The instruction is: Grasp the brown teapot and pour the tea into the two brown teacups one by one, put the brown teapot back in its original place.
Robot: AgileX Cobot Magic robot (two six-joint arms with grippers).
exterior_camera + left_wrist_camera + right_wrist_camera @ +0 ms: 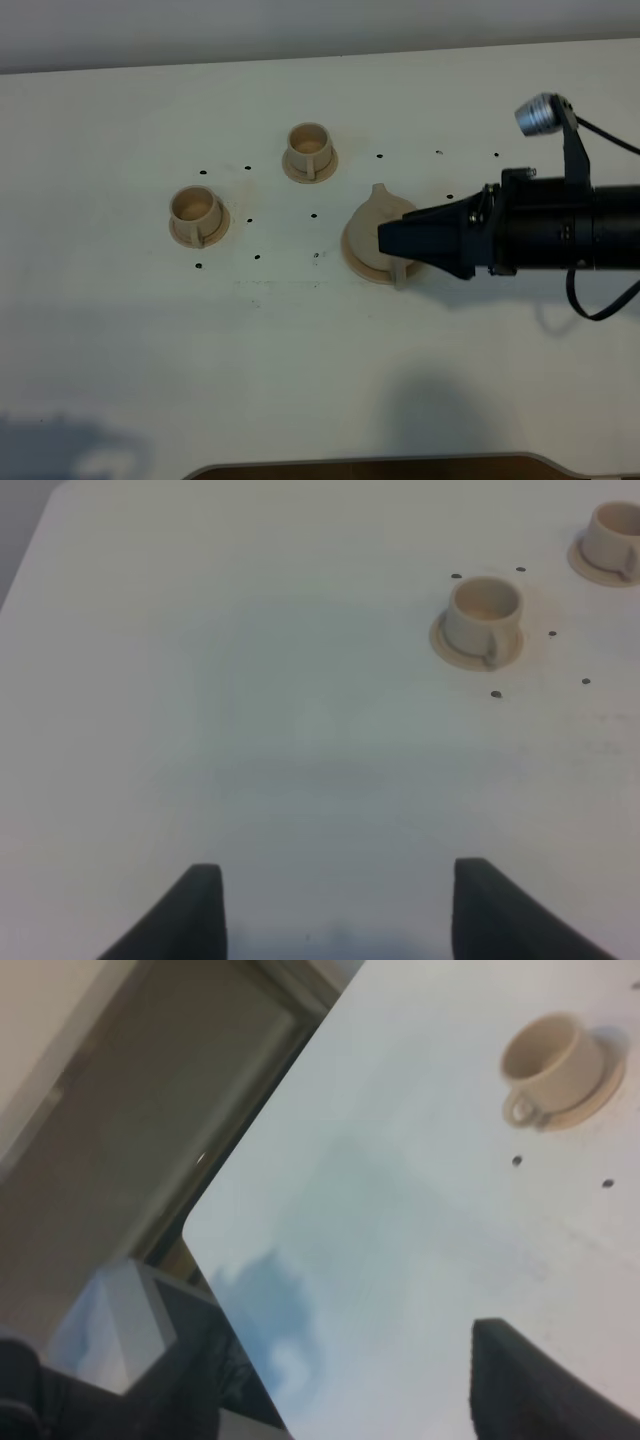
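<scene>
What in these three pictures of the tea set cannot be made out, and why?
Brown teapot: the right gripper covers its lid and most of its body in the high view; neither wrist view shows it.
Saucer under it: only part of the rim shows.
Right fingers: only one clearly shows in the right wrist view.
Left gripper: outside the high view.

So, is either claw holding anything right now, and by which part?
Nothing is held. The left claw is open over the table. The right claw is open above the brown teapot, and its wrist view shows nothing between its fingers.
</scene>
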